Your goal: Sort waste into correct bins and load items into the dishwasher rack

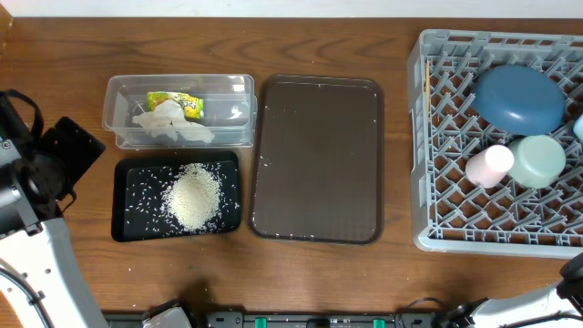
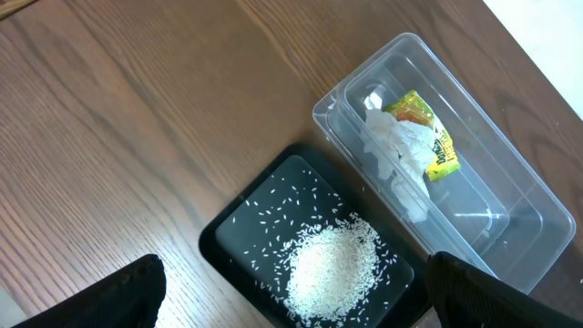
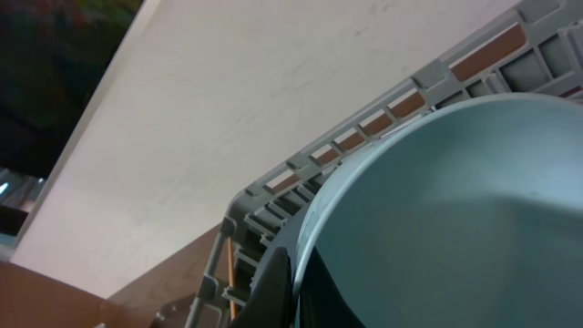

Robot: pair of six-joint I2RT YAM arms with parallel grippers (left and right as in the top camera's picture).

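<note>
Right wrist view: my right gripper, closed, holds the light blue bowl point(image 3: 455, 210) by its rim in the dishwasher rack point(image 3: 255, 205) at the right edge of the desk point(image 1: 401, 273); I'd let go and withdraw slowly, nudging nothing. Left gripper point(image 2: 296, 284) gapes wide.

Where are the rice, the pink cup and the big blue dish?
rice point(image 1: 193, 198), overhead view, middle of the heap.
pink cup point(image 1: 489, 165), overhead view, its side.
big blue dish point(image 1: 519, 98), overhead view, middle of its round surface.
</note>
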